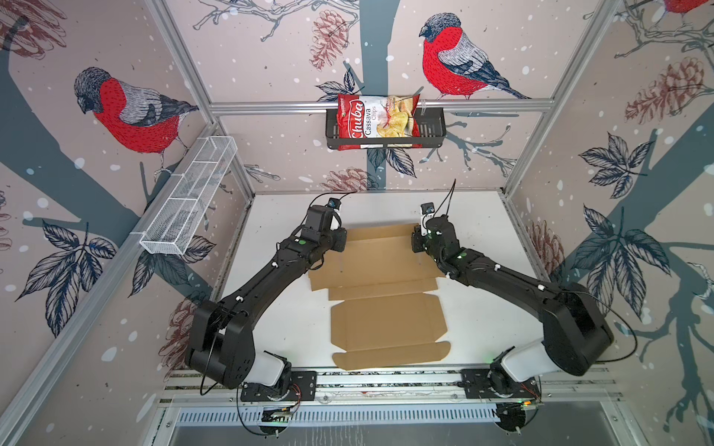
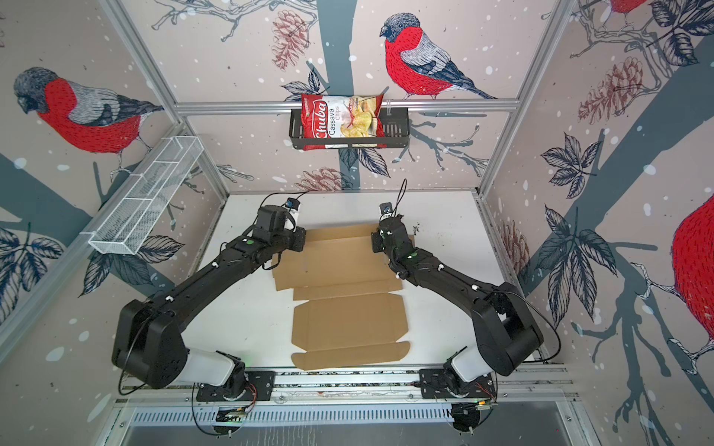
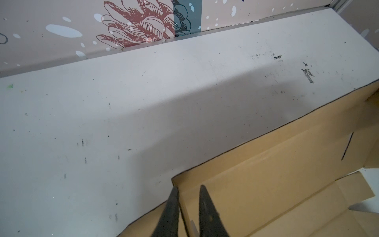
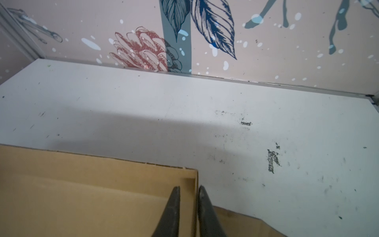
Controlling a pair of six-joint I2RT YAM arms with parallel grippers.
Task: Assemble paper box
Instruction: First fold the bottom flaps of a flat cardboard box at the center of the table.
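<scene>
Wallpaper of bullfinches and pine cones closes the cell on three sides, and the white table (image 1: 293,328) fills the lower middle of both top views. The paper box (image 1: 386,320) lies on it as an almost flat die-cut sheet, between the two arms.

The job looks barely started. Panels, creases and tabs still lie flat from the bottom of the frame up to the centre. Only at the upper end of the sheet, where both arms reach in, does a side flap stand up at each corner, as the wrist views show. Folding the walls up, tucking the tabs into their slits and closing the lid all appear still to do.

The left gripper (image 3: 188,187) straddles the raised flap at its corner, one finger outside and one inside. The right gripper (image 4: 189,187) does the same at the opposite corner. Both pairs of jaws are nearly together, but the close, blurred views leave a sliver beside each inner finger, so I cannot tell whether either truly pinches the card.

The sheet's long axis (image 2: 347,320) runs nearly straight up the frame. Its narrow rounded tuck flap points to the bottom edge, toward the arm bases. The wider end with the raised flaps faces the back wall.
</scene>
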